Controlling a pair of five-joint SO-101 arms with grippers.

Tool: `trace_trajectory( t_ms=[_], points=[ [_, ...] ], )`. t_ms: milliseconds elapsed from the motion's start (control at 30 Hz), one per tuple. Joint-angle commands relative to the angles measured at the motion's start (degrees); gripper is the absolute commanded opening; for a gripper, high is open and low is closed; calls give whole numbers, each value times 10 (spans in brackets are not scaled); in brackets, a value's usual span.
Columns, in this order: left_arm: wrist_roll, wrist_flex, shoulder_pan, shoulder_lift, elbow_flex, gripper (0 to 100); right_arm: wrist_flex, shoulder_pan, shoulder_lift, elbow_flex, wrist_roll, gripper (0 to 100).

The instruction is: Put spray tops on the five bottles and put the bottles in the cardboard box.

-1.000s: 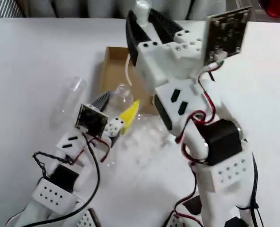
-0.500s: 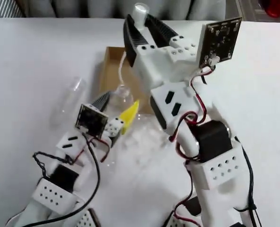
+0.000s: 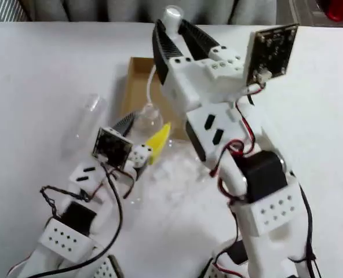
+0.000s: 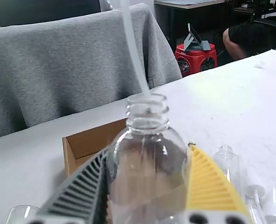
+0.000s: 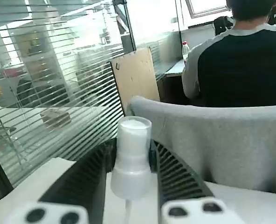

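Pinching the clear bottle (image 4: 147,156) upright between the grey and yellow fingers of my left gripper (image 3: 146,125), I hold it at the near edge of the cardboard box (image 3: 137,87) on the white table (image 3: 44,63). My right gripper (image 3: 171,26), raised above the box, clamps the white spray top (image 5: 132,158) between its black fingers. The top's thin tube (image 4: 133,51) hangs down, its lower end at the bottle's open neck. A second clear bottle (image 3: 84,121) lies on its side beside the box
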Motion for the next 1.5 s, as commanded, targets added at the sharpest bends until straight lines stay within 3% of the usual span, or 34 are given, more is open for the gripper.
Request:
trace_trajectory(
  t_ms=[0,333,533,800,967,1200,1467],
  points=[
    [3,-25,3,-15,-9,22,15,-1,-26,-11,-10,15],
    [3,-25,3,-15,-9,22,-85,0,-29,127,-7,15],
    [3,-25,3,-15,-9,22,-89,-5,-29,171,-5,18],
    [3,-25,3,-15,-9,22,31,-18,-29,181,-5,19],
    [3,-25,3,-15,-9,22,42,-19,-29,181,-6,19],
    [3,-25,3,-15,-8,22,77,-57,-29,181,-7,175],
    [3,-25,5,-15,-4,22,87,-66,-69,178,-5,174]
  ],
)
